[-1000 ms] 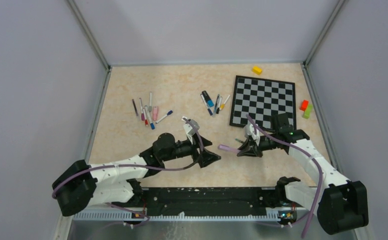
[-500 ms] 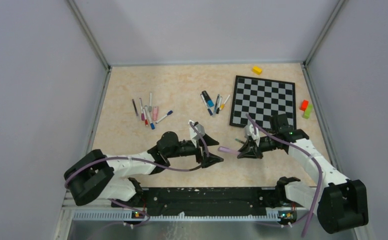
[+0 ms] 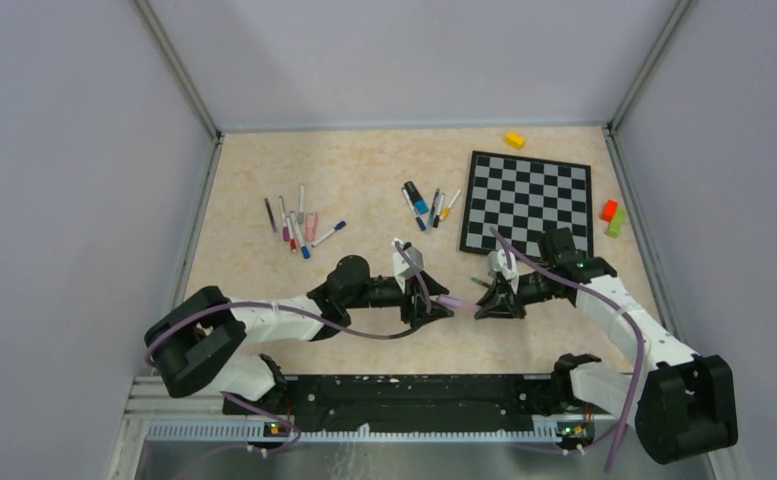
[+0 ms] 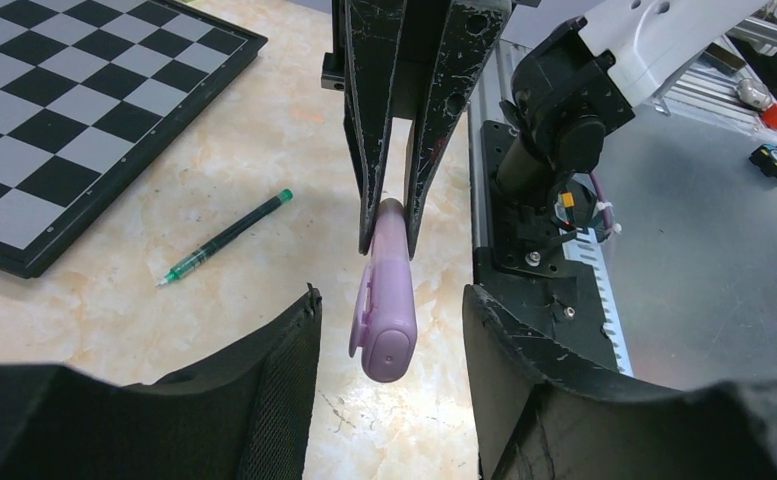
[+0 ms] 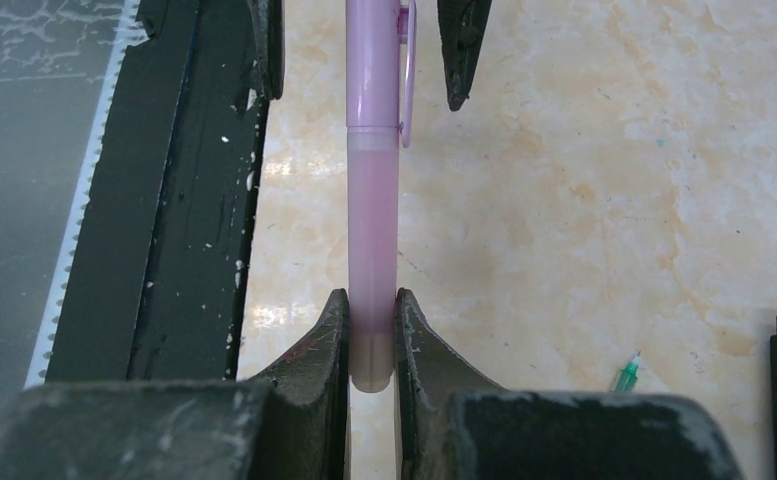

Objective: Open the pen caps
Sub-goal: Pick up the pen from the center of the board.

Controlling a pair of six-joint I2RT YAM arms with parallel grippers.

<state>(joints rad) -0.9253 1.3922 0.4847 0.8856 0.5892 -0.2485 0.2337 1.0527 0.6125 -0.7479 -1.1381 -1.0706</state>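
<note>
In the top view, the right gripper (image 3: 486,300) and the left gripper (image 3: 430,305) meet nose to nose above the table (image 3: 294,160), near its front edge. The lilac pen (image 3: 461,300) bridges them in the air. A green pen lies close by the right gripper; the other pens (image 3: 311,228) lie well apart, farther back. From here I cannot tell how either hand is set. My worry in this view is alignment. If the two arms do not pull along the pen's own line, I think the pen will lever sideways instead of releasing its cap.

In the left wrist view, the lilac cap (image 4: 384,325) points toward the camera. It sits between the left fingers (image 4: 274,370) with a gap on each side, so this hand is partly wide and holds nothing. The cap's clip faces one finger. If that finger presses on the clip and not on the body, the cap may twist or slip. A green pen (image 4: 226,237) lies on the table below, beside the chessboard (image 4: 64,120).

In the right wrist view, the right fingers (image 5: 329,345) are pressed narrow on the very tail of the barrel. This is the weak point, in my judgement. The barrel looks smooth and the hold is short. A pull on the cap could draw the whole pen out of the right hand, with the cap not opened.
</note>
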